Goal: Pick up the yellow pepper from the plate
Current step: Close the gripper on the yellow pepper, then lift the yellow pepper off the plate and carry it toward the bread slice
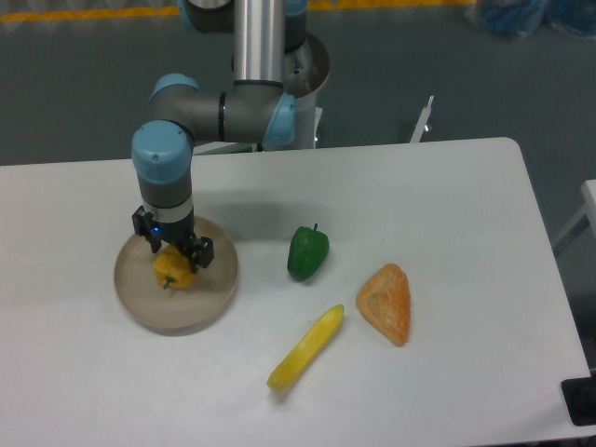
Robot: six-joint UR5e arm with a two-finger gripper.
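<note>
The yellow pepper [172, 271] lies on the round tan plate [177, 312] at the left of the table. My gripper [174, 253] hangs straight down over the pepper and hides its upper part. The black fingers [202, 253] stand on either side of the pepper, spread about as wide as it is, and the gripper is open. I cannot see whether the fingers touch the pepper.
A green pepper [307, 252] sits right of the plate. A long yellow-green banana-like item [305, 349] lies nearer the front. An orange wedge [387, 303] lies right of it. The arm's base [279, 74] stands behind the table's back edge.
</note>
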